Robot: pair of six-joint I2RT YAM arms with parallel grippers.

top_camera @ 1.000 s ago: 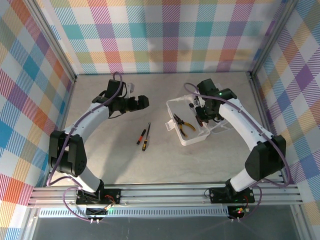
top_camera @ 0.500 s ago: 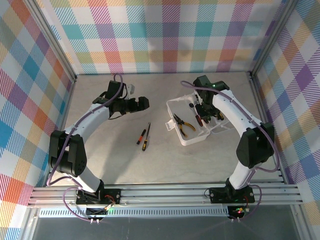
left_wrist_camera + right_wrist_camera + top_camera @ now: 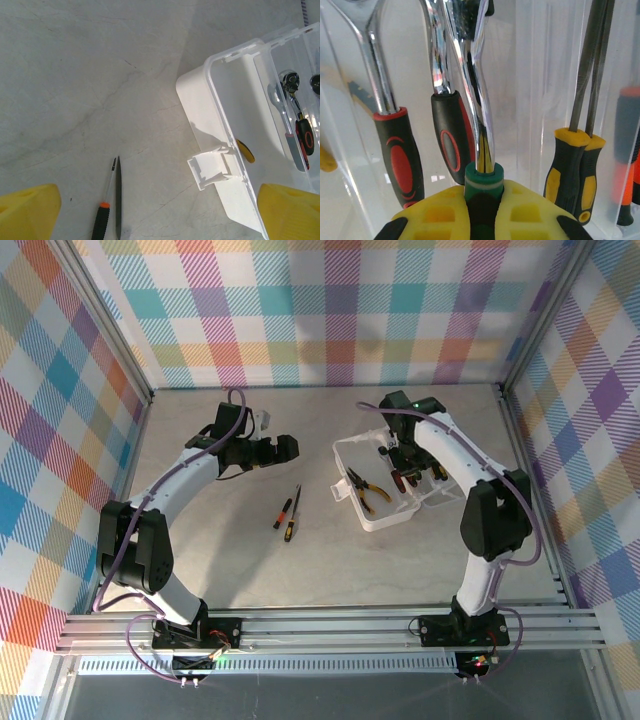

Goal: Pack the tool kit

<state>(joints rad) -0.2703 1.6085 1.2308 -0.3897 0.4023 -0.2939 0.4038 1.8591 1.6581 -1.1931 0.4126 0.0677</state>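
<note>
Grey stone-look surface (image 3: pixel 300 570), and nearest on it two small screwdrivers (image 3: pixel 283 513) lie side by side, left of the translucent white box (image 3: pixel 385 521) and clear of it. The box sits open, with yellow-handled pliers (image 3: pixel 366 492) in its left part. Right pincer (image 3: pixel 481 200) is above the box's right part, clamped tight on a chrome-shafted tool with a green collar (image 3: pixel 482 181), red-and-black handles (image 3: pixel 402 155) just beside it. Left pincer (image 3: pixel 287 448) hangs spread wide, holding nothing, off to the left of the box's far corner.
</note>
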